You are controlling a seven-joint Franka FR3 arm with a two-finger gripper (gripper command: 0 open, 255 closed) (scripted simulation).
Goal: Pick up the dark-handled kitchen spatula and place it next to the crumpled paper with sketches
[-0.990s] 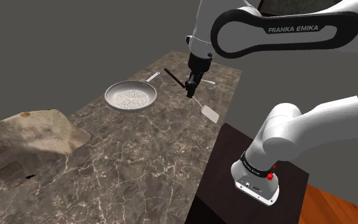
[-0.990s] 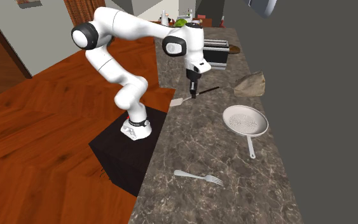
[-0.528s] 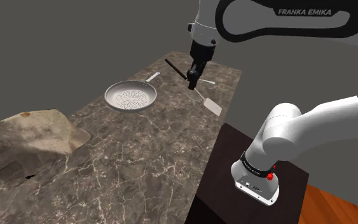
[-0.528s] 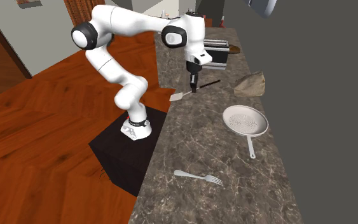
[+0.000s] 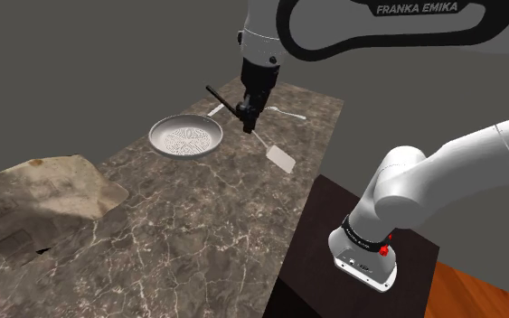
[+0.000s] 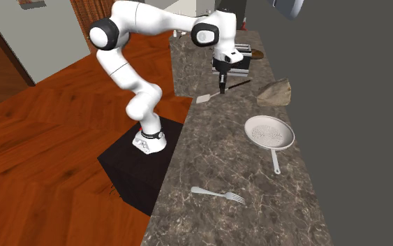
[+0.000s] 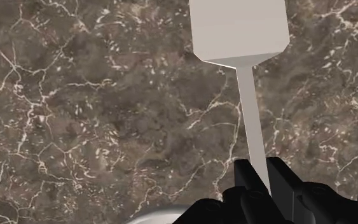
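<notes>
Tool (image 5: 246, 122) clasping spatula (image 5: 280, 159), slanted, blade low, handle high

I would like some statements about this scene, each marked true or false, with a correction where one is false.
1. The gripper is shut on the spatula. True.
2. The spatula lies in the pan. False: the gripper holds it outside the pan.
3. The paper lies on the counter, apart from the pan. True.
4. The fork rests on the paper. False: it lies on the bare counter, apart from the paper.
</notes>
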